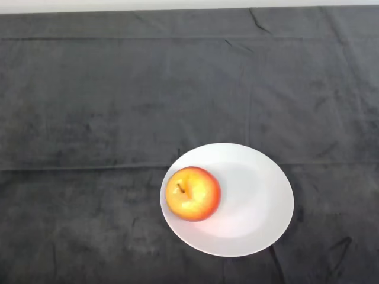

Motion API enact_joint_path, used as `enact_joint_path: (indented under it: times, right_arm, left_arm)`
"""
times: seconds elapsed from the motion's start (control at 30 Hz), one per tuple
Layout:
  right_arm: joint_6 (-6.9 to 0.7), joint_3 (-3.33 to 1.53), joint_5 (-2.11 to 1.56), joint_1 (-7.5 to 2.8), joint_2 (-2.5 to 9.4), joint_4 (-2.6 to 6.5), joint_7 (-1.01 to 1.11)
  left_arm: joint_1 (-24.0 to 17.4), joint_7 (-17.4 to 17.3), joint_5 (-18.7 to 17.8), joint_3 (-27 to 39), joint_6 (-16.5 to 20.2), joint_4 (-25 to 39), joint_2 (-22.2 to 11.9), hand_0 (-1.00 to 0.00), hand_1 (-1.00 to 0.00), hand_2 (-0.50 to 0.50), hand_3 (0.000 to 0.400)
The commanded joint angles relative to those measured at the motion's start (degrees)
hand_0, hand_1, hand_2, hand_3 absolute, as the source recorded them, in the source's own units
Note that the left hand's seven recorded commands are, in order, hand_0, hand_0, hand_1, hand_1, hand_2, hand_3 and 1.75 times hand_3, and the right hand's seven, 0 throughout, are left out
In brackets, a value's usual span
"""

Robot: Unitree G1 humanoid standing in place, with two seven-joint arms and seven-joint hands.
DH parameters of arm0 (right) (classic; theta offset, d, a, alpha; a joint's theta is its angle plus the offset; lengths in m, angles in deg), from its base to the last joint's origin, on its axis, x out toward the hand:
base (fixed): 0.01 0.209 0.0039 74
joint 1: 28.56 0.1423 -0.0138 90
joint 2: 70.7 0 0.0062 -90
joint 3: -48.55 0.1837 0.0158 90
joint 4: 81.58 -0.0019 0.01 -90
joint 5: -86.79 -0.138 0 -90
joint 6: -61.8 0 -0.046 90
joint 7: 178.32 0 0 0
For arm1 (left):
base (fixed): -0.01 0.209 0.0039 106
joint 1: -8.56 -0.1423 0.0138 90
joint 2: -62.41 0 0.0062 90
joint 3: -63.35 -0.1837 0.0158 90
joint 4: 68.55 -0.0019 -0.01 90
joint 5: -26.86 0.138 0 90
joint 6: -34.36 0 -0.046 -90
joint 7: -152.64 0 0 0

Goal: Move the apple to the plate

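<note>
A red and yellow apple [192, 193] rests stem up on the left part of a white round plate [254, 201]. The plate lies on the dark cloth a little right of the middle, near the front of the table.
The dark cloth [118, 106] covers the whole table, with creases running across it. A pale strip of the far edge [177, 3] shows along the top.
</note>
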Motion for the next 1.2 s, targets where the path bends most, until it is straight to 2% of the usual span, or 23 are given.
enact_joint_path:
  times: [0.03,0.37,0.77,1.2]
  right_arm:
    - [0.17,0.85,-1.03,0.67,-1.31,-0.13,0.1]
    - [0.17,0.85,-1.0,0.73,-1.38,0.02,0.17]
    - [0.18,0.85,-0.97,0.78,-1.43,0.16,0.24]
    - [0.19,0.84,-0.93,0.82,-1.46,0.24,0.3]
  left_arm:
    - [-2.55,-0.74,-0.84,2.04,-0.49,-2.21,-4.26,0.0,0.0,0.0,0.0]
    - [-2.57,-0.73,-2.44,6.53,0.13,-4.4,-5.35,0.0,0.0,0.0,0.0]
    - [-1.27,0.31,-1.74,8.79,0.34,-5.51,-4.81,0.0,0.0,0.0,0.0]
    - [-0.89,-0.36,-0.54,10.19,0.59,-5.66,-4.54,0.0,0.0,0.0,0.0]
